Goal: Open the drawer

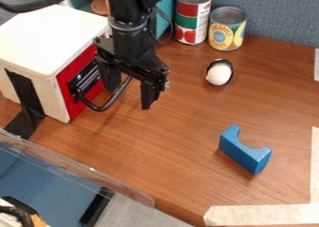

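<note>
The gripper (129, 95) hangs open in front of the wooden box's red drawer front (75, 107), its fingers apart and pointing down. A dark curved handle (107, 106) sticks out from that front, and its bar passes up between the two fingers, with part of it hidden behind the gripper. Whether a finger touches the bar I cannot tell. As far as it shows, the red front looks flush with the box (46, 37); its upper right part is covered by the arm.
Two cans (192, 17) (226, 29) stand by the back wall. A white, egg-like object in a dark shell (219, 73) lies before them. Farther forward on the wooden table (156, 151) is a blue arch block (243, 151). Black tape (24, 93) runs down the box's side.
</note>
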`<act>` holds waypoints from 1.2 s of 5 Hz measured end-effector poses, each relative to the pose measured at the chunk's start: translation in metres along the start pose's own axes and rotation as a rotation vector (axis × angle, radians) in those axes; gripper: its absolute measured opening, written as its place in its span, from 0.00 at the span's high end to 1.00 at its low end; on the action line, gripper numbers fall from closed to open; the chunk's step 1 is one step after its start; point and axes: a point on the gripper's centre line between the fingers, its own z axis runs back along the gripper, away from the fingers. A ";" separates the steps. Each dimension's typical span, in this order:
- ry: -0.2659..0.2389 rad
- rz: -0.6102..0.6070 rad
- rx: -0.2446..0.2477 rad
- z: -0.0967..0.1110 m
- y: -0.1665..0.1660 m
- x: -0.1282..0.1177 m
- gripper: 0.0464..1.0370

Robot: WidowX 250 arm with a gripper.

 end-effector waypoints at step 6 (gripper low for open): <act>0.013 -0.035 0.153 -0.042 0.014 0.019 0.04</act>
